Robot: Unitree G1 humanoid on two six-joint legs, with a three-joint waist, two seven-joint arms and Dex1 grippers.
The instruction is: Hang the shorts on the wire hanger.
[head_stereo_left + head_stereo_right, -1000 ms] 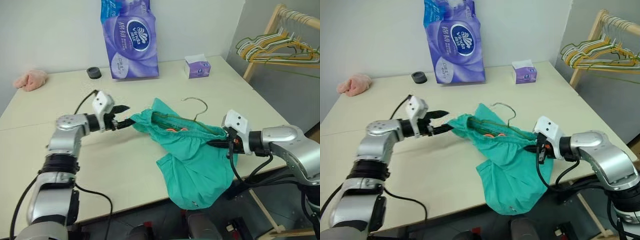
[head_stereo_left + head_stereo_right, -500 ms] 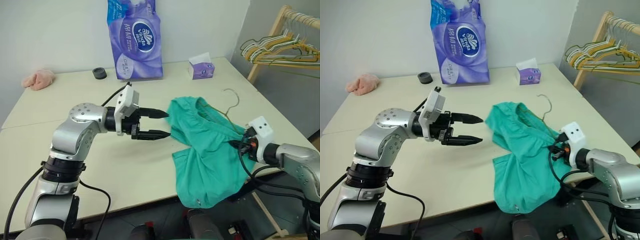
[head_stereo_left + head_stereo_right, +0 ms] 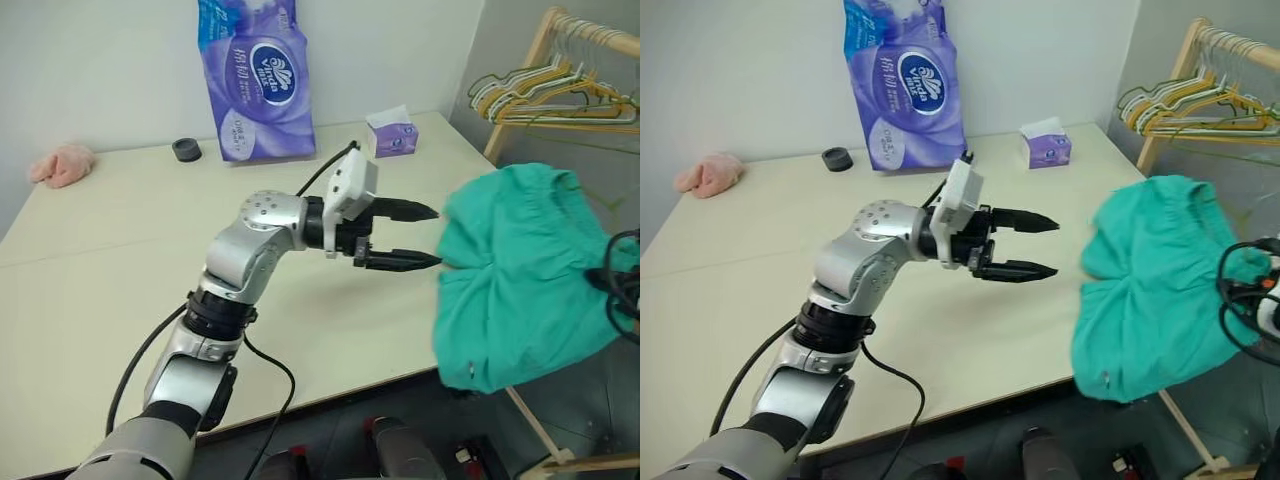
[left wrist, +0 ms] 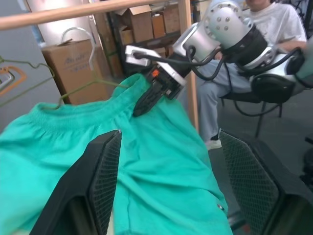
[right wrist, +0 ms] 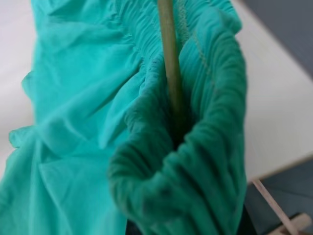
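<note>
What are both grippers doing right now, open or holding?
Left gripper: open, empty, pointing toward the shorts.
Right gripper: shut on the shorts' waistband, with the wire hanger inside it.

Shorts [image 3: 520,270] and wire hanger [image 5: 170,63], at the worktop's [image 3: 120,250] right edge

Shorts: teal-green soft cloth, gathered elastic waistband uppermost, legs hanging loose partly over the worktop's right front part. Wire hanger: thin olive-green wire, threaded through the bunched waistband, its hook rising above the waistband on the side away from the worktop.
</note>
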